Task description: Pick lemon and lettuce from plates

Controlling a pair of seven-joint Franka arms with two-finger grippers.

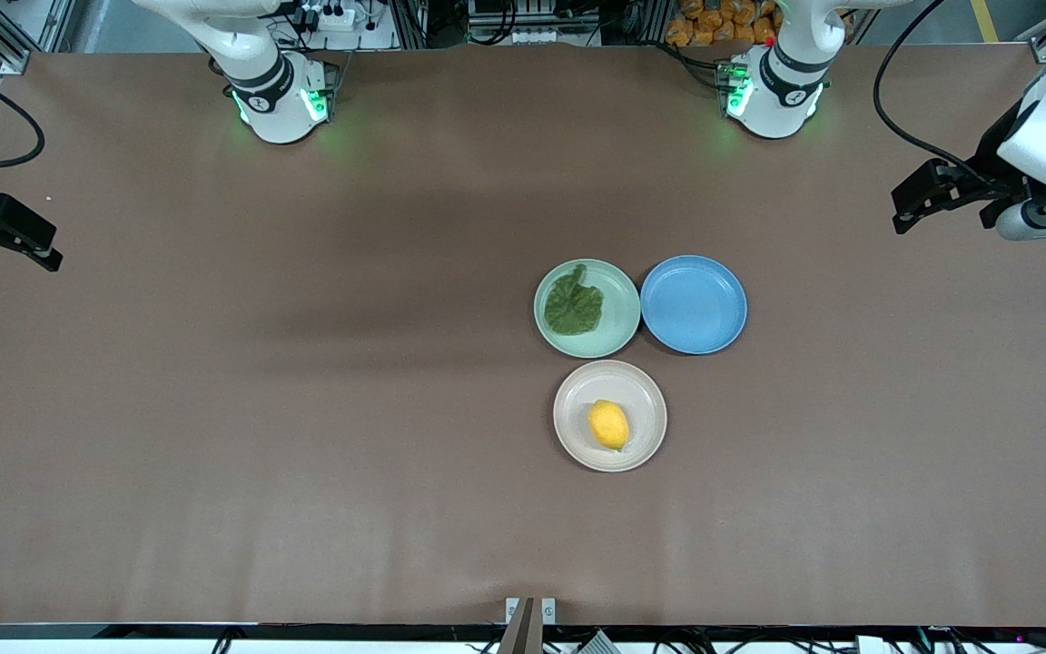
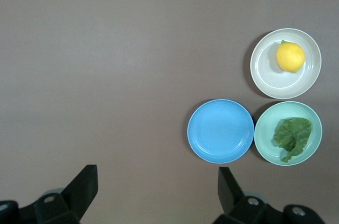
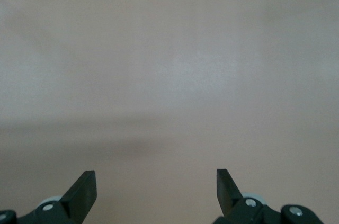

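My left gripper (image 2: 157, 192) hangs high over the left arm's end of the table (image 1: 305, 409), fingers spread wide with nothing between them. My right gripper (image 3: 156, 192) hangs over the right arm's end in the same way, jaws wide and empty, with only bare brown tabletop under it. Both arms wait well apart from the plates.

The three plates sit clustered toward the left arm's half of the table. The lettuce (image 1: 574, 303), a crinkled dark green leaf, lies flat in the mint green plate (image 1: 614, 336), covering the part of it toward the right arm's end. The blue plate (image 1: 694, 304) sits just beside the mint one, toward the left arm's end, their rims touching or nearly so. The cream plate (image 1: 577, 445) lies nearer to the front camera than the other two, its rim close to the mint plate's. The lemon (image 1: 609, 424) rests on it, near the middle, its long axis pointing roughly toward the camera.
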